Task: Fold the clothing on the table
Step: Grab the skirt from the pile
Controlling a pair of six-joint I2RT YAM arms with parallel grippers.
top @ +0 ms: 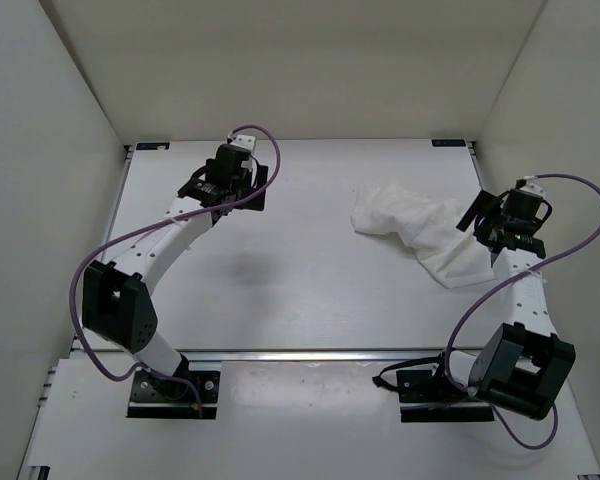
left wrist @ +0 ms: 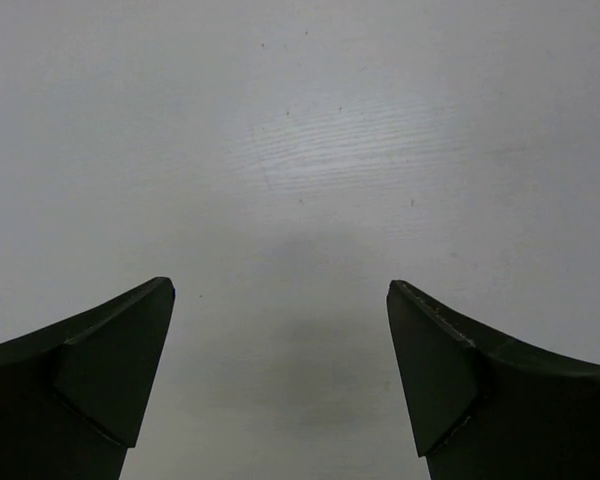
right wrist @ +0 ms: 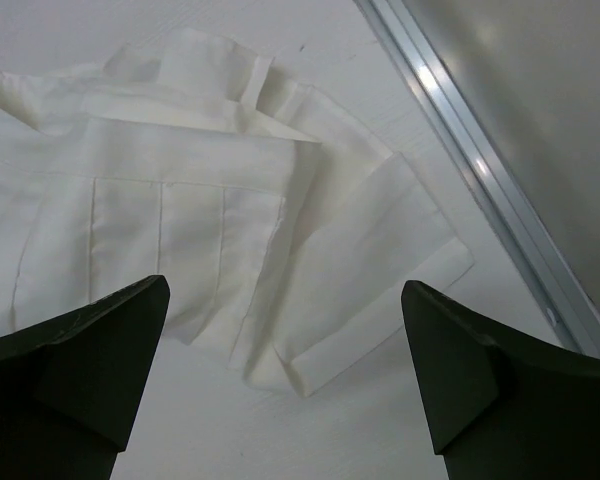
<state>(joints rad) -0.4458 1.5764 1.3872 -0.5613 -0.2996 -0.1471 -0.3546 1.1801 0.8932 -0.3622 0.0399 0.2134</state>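
Clothing lies bunched on the right half of the bench in the top view and is not yet folded. Its long axis runs diagonally from upper left to lower right, with the lower end near the right-hand rail. Right tool: fingers spread wide, nothing between them. It hangs above the lower right end of the clothing. In its wrist view a hemmed corner and a pleated panel lie just beyond the fingertips, and the bulk extends to the upper left of that frame. Left tool: likewise spread wide and empty, with only bare bench beneath. In the top view it stands at upper centre-left, well apart from the clothing, which lies to its right. Judgement: the right arm is plainly nearer and is placed for a first grasp at the hemmed corner. The left arm must cross rightward to reach the upper-left end before any spreading or fold.
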